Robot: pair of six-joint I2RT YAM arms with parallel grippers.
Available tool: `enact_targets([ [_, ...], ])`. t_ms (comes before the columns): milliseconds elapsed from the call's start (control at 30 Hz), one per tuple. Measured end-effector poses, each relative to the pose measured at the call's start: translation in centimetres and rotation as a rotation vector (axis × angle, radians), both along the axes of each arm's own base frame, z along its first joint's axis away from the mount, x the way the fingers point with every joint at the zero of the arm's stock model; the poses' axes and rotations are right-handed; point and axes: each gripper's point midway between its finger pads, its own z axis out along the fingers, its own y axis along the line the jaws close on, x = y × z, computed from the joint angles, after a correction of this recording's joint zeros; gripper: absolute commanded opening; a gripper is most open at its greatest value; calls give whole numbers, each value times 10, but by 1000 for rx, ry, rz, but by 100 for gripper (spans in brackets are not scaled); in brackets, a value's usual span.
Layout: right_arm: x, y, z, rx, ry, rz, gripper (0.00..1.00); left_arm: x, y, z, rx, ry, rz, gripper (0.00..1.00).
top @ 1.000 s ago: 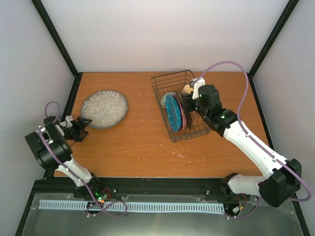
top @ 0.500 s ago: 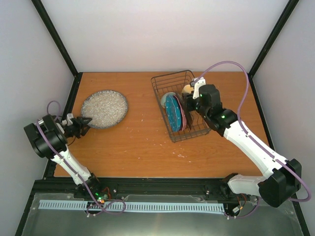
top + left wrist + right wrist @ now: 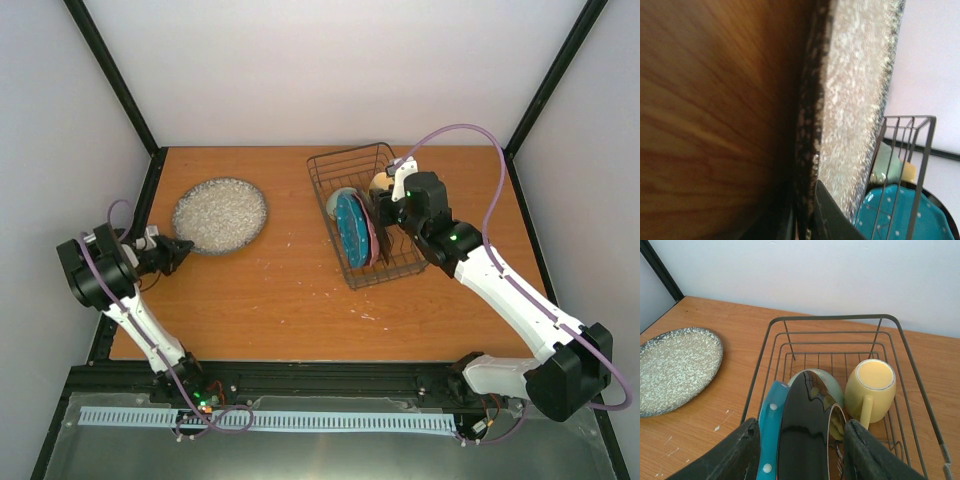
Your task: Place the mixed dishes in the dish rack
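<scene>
My left gripper is shut on the near-left rim of the grey speckled plate, one finger on top of the rim. The dish rack holds the yellow mug, the pale green bowl, the blue dotted plate, a pink-red plate and a glossy dark plate, which faces the right wrist camera. My right gripper stands open above the rack.
The wooden table carries small white scuffs near its middle. Black frame posts and pale walls close in on both sides. In the left wrist view, the rack stands beyond the grey plate.
My left gripper closed onto the grey plate's rim. The plate shifted slightly to the far right. The right arm and the dishes in the rack stayed still.
</scene>
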Motion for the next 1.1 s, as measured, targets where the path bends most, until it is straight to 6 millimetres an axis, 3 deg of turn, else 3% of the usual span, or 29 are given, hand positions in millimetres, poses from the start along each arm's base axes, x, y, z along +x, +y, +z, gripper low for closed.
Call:
enact_targets([
  [300, 0, 0, 0, 0, 0, 1, 46, 4, -7, 0, 0, 9, -9, 1],
  [500, 0, 2, 1, 5, -1, 8, 46, -7, -14, 5, 11, 29, 9, 1],
  [933, -7, 19, 6, 59, 10, 111, 49, -16, -14, 73, 150, -62, 45, 0],
  [1100, -12, 38, 14, 110, 24, 208, 55, -18, -18, 101, 166, -126, 39, 1],
])
